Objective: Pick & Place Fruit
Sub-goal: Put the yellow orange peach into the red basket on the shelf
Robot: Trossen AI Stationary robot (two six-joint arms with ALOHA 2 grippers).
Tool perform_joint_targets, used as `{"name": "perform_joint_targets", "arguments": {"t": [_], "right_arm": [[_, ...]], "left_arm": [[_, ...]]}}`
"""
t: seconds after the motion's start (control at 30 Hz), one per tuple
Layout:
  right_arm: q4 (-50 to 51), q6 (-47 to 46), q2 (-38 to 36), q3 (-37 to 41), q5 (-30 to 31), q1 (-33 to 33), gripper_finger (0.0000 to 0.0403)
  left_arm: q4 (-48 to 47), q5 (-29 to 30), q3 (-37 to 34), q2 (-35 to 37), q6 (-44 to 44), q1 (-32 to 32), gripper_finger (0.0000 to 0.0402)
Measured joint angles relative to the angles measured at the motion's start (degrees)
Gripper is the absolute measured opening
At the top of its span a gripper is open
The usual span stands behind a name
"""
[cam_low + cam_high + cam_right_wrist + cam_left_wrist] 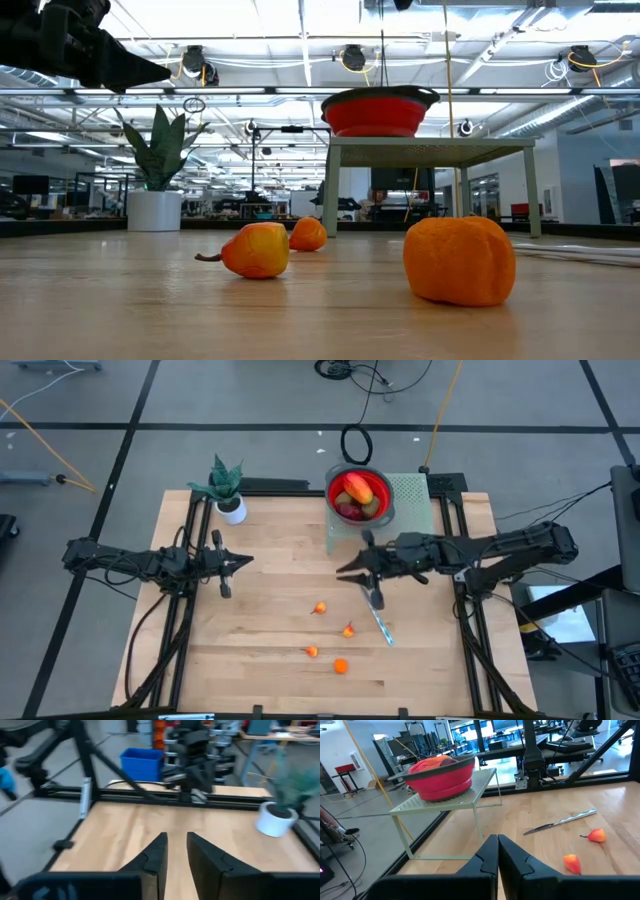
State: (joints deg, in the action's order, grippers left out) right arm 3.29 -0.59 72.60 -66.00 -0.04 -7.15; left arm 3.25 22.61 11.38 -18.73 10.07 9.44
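A red bowl holding several fruit pieces stands on a pale green mesh stand at the table's far side. Several small orange fruit pieces lie loose on the wood: one, another, a third, and the nearest; the low view shows them close up. My right gripper hovers in front of the stand above the table, fingers a little apart with nothing between them. My left gripper waits shut at the table's left.
A silver knife lies on the table right of the loose fruit, just below my right gripper. A potted plant stands at the far left. Bare wood lies between the two grippers.
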Motion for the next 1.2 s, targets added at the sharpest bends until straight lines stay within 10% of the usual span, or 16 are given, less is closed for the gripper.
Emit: {"name": "perform_joint_targets", "arguments": {"t": [1.2], "right_arm": [[17.2,29.7,15.5,0.1,-13.8,-6.4,0.0045]], "left_arm": [[-0.5,0.0,0.0,0.0,-7.2,0.0,0.001]]}}
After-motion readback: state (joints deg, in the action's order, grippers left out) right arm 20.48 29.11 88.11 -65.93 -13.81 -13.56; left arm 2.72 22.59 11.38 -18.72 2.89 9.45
